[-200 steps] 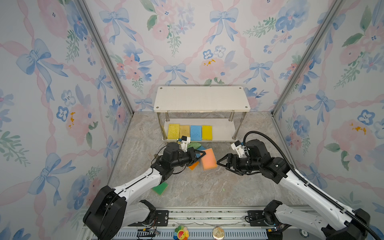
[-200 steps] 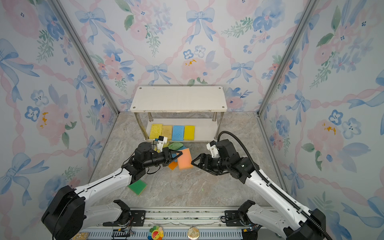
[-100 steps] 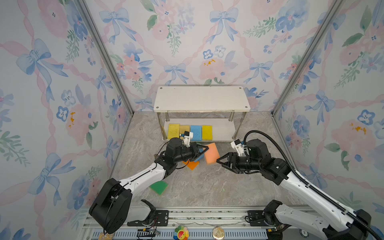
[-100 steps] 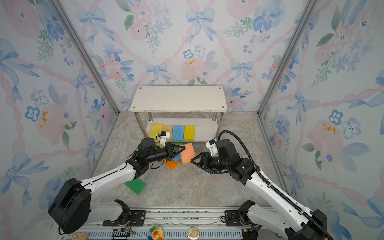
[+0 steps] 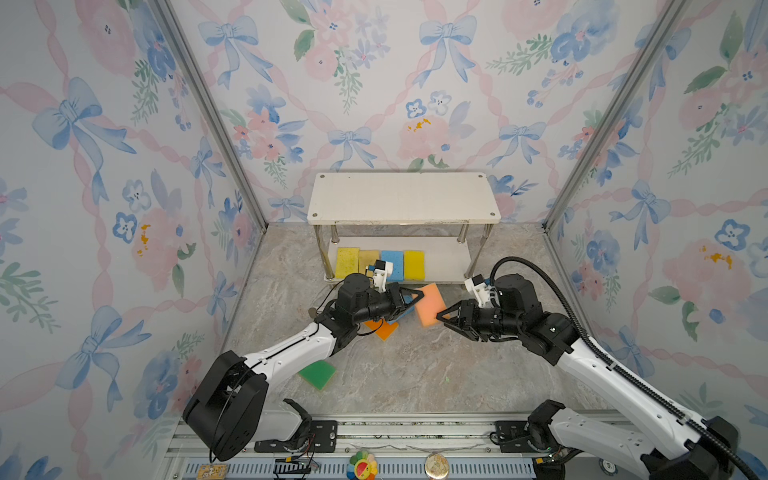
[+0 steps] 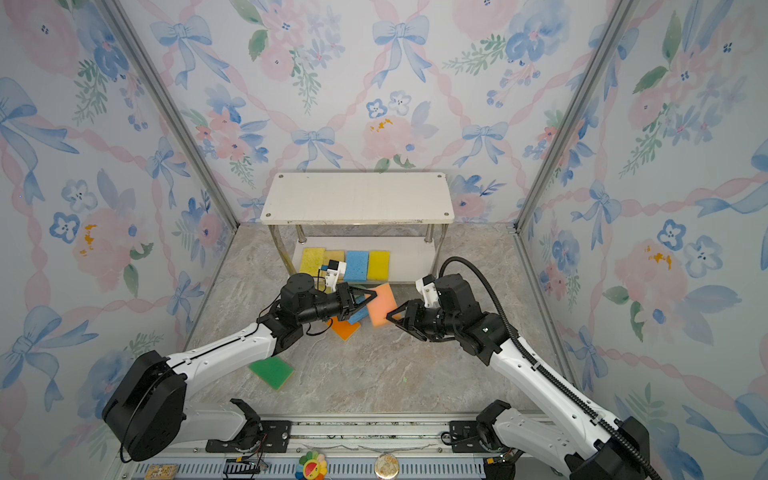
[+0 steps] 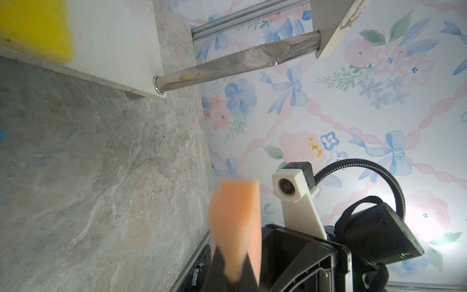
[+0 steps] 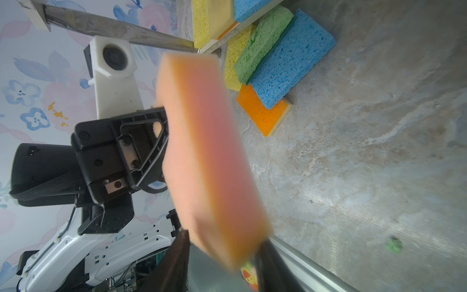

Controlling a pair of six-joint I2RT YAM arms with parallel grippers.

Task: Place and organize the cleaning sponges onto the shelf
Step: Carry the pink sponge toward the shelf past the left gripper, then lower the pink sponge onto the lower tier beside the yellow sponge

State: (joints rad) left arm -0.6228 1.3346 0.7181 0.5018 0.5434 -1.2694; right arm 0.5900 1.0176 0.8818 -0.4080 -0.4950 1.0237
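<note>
Nearest the front rail, a flat dark green foam sponge [image 5: 316, 372] lies on the grey marbled tabletop [image 5: 415, 374], right beside the left arm. A bit further in there's a little heap. It's a flat orange foam sponge [image 5: 384, 329] with a blue porous sponge [image 8: 290, 58] leaning on it. A light green sponge [image 8: 262, 43] and a yellow sponge [image 8: 233, 63] sit behind, up against the shelf's foot.

Just right of the heap, the peach rectangular foam sponge [image 5: 430, 304] is up in the air, tilted, between both arms. The left gripper [image 5: 417, 297] is clamped on one end. The right gripper [image 5: 441, 316] has its jaws either side of the other end, tight against it, but honestly can't tell if it's really squeezing.

Furthest back is the white two-tier shelf with shiny metal posts [image 5: 403, 199]. It has a row of four sponges [image 5: 386, 257] on its lower board: yellow, stained tan, blue, yellow.
</note>
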